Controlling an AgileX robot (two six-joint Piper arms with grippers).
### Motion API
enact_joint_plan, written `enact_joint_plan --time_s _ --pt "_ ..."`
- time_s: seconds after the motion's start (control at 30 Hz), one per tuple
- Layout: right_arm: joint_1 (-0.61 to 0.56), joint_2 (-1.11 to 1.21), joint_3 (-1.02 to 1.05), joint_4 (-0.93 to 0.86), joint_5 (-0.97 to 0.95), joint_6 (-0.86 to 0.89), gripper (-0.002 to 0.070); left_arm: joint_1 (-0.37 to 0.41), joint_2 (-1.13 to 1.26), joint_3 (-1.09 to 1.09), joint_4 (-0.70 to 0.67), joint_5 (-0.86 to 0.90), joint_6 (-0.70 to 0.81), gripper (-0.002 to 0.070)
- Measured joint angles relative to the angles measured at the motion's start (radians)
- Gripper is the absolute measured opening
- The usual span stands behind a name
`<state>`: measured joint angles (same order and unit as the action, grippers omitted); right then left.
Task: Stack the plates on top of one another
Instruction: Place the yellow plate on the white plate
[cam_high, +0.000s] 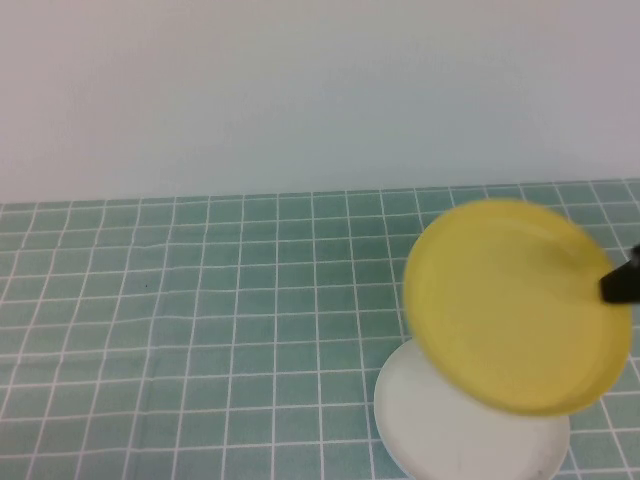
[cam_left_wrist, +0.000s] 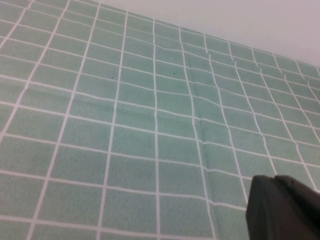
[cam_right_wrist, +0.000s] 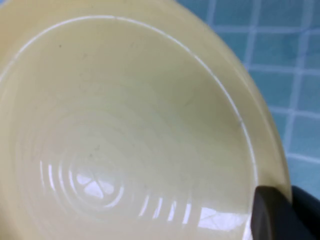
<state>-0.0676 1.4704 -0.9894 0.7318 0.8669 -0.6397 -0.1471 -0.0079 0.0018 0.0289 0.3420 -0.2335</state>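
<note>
- My left gripper (cam_left_wrist: 282, 207) is out of the high view; only its own wrist view shows it, as dark fingers pressed together with no gap and nothing between them, hanging above bare cloth.
- The tablecloth (cam_high: 200, 300) is green with a white grid and covers the table up to its far edge, where a plain pale wall begins. The left half of the cloth carries no plate in the high view.
- The white plate (cam_high: 460, 430) lies flat on the cloth at the near edge, right of centre. Its near rim is cut off by the frame.
- The yellow plate (cam_high: 510, 300) is lifted off the cloth and tilted, toward the right edge of the table. It overlaps the far right part of the white plate from above; I cannot tell whether the two touch.
- My right gripper (cam_high: 620, 283) is at the right edge of the high view, clamped narrow on the right rim of the yellow plate. In the right wrist view one dark finger (cam_right_wrist: 280, 215) sits on that rim, with the plate's glossy inner face filling most of the view.
</note>
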Motion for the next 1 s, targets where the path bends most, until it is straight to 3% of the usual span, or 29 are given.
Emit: enact_joint_plan --time_s 0.13,0.3,0.8,1.0 --pt "0.106 0.010 0.064 -0.104 -0.061 0.063 0.0017 0.000 0.000 0.000 0.000 0.000 0.000 -0.0001" --pt "0.133 0.027 0.163 -0.197 -0.188 0.121 0.0017 0.000 0.000 0.000 0.000 0.000 0.000 -0.0001" --pt "0.138 0.148 0.189 -0.028 -0.244 -0.078 0.0017 0.000 0.000 0.000 0.001 0.000 0.000 -0.0001" --pt "0.138 0.198 0.189 0.110 -0.249 -0.231 0.0017 0.000 0.000 0.000 0.001 -0.001 0.000 -0.0001"
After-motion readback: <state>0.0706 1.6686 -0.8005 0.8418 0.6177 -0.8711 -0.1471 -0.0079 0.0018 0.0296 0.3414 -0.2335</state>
